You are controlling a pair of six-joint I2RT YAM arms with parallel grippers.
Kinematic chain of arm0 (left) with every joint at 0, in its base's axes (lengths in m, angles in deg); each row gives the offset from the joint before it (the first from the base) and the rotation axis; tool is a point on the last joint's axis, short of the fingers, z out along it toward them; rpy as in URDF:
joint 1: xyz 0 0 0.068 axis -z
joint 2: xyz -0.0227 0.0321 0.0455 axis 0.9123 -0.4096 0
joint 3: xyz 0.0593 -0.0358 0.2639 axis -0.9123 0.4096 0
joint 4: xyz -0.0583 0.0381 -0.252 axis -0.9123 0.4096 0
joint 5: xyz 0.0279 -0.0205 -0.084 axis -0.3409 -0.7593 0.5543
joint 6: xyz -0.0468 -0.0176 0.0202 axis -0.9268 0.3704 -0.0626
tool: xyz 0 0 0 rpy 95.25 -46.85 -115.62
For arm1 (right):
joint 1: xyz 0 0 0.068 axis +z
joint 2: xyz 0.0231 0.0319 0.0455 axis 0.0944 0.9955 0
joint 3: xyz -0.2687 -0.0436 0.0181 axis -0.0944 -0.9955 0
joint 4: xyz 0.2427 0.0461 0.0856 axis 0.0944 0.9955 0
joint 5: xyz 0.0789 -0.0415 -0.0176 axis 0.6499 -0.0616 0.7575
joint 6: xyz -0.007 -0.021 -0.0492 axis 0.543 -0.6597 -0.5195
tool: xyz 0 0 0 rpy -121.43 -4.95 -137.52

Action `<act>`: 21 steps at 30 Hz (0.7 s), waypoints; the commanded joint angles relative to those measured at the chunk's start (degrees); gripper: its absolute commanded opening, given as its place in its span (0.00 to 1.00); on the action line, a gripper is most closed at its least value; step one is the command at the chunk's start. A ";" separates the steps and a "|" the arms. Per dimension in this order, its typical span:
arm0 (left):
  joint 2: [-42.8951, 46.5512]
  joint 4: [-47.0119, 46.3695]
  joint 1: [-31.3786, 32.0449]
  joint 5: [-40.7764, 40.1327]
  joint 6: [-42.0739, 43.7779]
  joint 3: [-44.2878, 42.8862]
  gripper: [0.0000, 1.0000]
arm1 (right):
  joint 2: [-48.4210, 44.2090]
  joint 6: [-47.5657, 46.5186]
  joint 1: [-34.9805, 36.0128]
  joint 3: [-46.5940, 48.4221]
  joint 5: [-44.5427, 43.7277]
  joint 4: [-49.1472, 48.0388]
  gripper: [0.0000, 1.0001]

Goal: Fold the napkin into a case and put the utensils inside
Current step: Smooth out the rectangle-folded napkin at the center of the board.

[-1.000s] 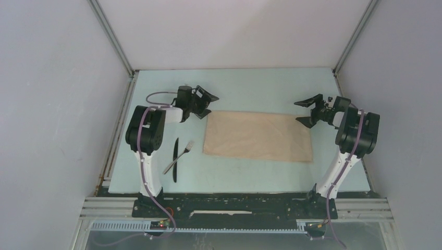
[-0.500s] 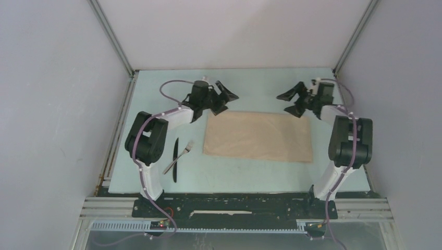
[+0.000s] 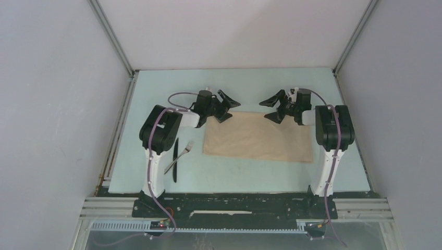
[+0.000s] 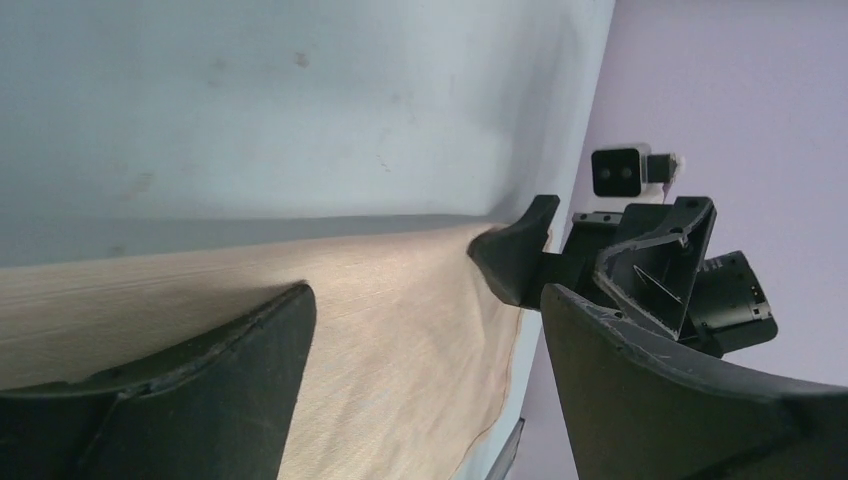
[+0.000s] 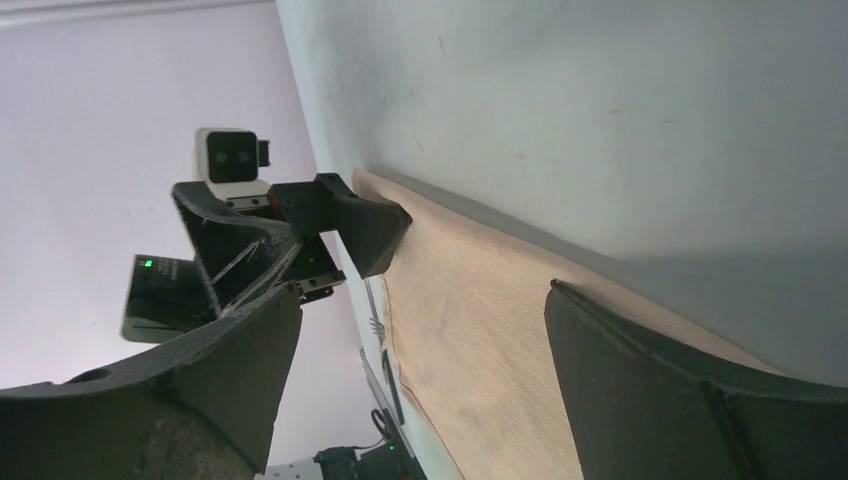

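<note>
Napkin (image 3: 258, 136): lies flat as a broad rectangle on the worktop (image 3: 234, 174), long axis running left to right; no case formed yet; my left gripper (image 3: 226, 106) hangs at the far left corner of the cloth, jaws spread wide, nothing between them; my right gripper (image 3: 274, 107) hangs over the far edge, right of its middle, likewise spread and empty; the two face each other along that edge, apart; both wrist views show the far hem passing beneath the open fingers, though whether a finger touches the cloth I cannot tell; the deciding relation, in my judgement: the cloth extends from both grippers toward the arm bases, so a fold would carry the far edge nearward across the short axis; black knife (image 3: 175, 171) and silver fork (image 3: 186, 149) lie crossed left of the napkin, beside my left arm, which is the nearer to them; the knife's length runs near to far
</note>
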 commanded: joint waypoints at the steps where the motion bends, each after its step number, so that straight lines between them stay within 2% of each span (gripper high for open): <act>1: 2.52 -0.26 -1.96 -2.13 1.66 3.26 0.93 | -1.98 -2.67 -4.85 -0.79 -1.44 2.67 1.00; 4: 6.76 4.94 -2.21 -2.52 5.09 4.00 0.93 | -7.01 -8.45 -7.58 0.01 0.23 11.73 1.00; 6: 11.50 11.13 -1.60 -4.04 8.48 3.75 0.94 | -12.94 -15.93 -8.88 1.50 -1.54 24.01 1.00; 9: 18.75 22.38 -0.11 -5.21 10.32 2.09 0.95 | -22.39 -27.75 -9.31 5.14 -15.13 47.18 1.00; 12: 24.02 25.87 1.56 -2.46 9.54 3.62 0.98 | -25.20 -35.56 -8.08 10.17 -33.64 67.60 1.00; 15: 28.66 27.54 3.33 0.72 11.24 6.48 0.98 | -24.32 -41.81 -9.50 10.54 -40.85 75.03 1.00; 18: 33.78 28.48 4.25 6.51 12.09 10.44 0.98 | -21.19 -46.40 -11.31 11.14 -42.56 78.99 0.93; 21: 39.26 32.54 4.85 9.33 17.34 11.46 0.98 | -19.97 -49.60 -12.31 11.42 -39.95 78.15 0.90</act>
